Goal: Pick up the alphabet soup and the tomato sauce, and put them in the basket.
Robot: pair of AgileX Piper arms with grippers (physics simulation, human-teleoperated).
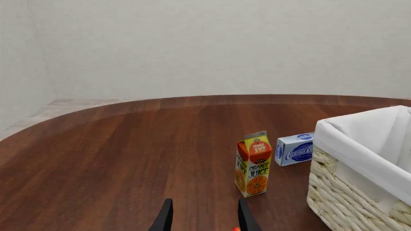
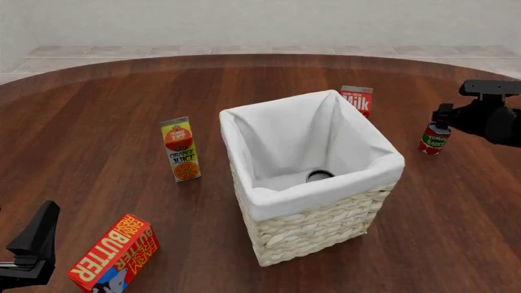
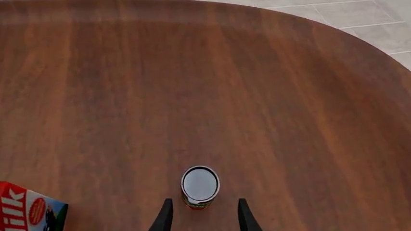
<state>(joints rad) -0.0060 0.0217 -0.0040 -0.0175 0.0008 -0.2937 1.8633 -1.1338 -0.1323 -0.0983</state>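
Observation:
The tomato sauce (image 2: 434, 139), a red can with a green label, stands upright on the table to the right of the basket (image 2: 326, 220). My right gripper (image 2: 440, 122) hangs right above it. In the right wrist view the can's round top (image 3: 200, 185) sits just ahead of the open right gripper (image 3: 204, 219), one finger on each side. Deep inside the basket a round dark-rimmed can top (image 2: 320, 176) shows; I take it for the alphabet soup, its label hidden. My left gripper (image 2: 36, 241) is open at the near left, holding nothing, with its fingers (image 1: 165, 219) spread.
An orange juice carton (image 2: 180, 149) stands left of the basket. A milk carton (image 2: 357, 99) stands behind the basket. A red butter box (image 2: 114, 253) lies next to my left gripper. A blue cream cheese box (image 1: 295, 149) sits beyond the juice carton (image 1: 253, 163).

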